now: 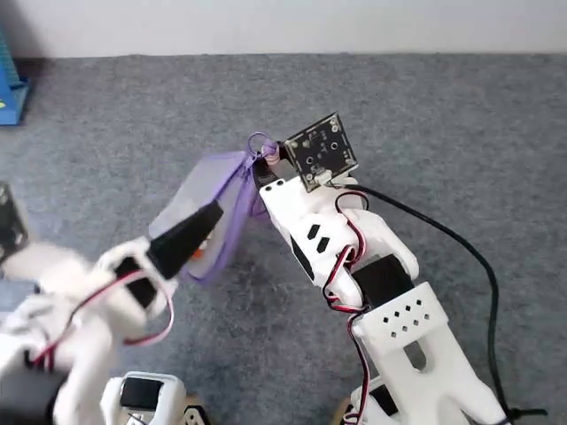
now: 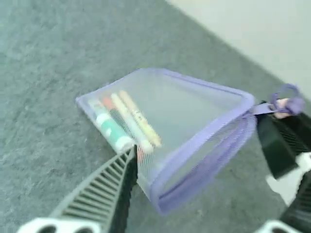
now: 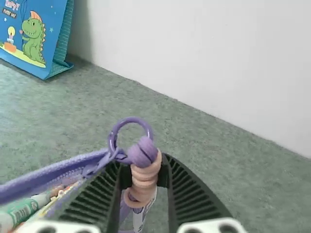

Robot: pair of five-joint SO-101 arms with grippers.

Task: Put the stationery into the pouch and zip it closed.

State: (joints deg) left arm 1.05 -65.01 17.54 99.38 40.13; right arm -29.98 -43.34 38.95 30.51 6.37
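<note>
A purple mesh pouch (image 1: 202, 184) lies mid-table on grey carpet, its zip undone and its mouth open. Through the mesh (image 2: 189, 111) I see several pens and markers (image 2: 121, 124) lying side by side at one end. My right gripper (image 1: 263, 166) is at the pouch's far end, shut on the beaded zipper pull (image 3: 141, 170), with the purple ring (image 3: 129, 132) standing above its fingers. In the left wrist view this gripper (image 2: 274, 141) holds the same end. My left gripper (image 1: 208, 221) rests against the pouch's near corner (image 2: 146, 179).
A blue gift bag (image 3: 34, 34) with a dinosaur print stands in front of the white wall at the back left (image 1: 9, 88). A black cable (image 1: 469, 257) trails across the carpet to the right of the right arm.
</note>
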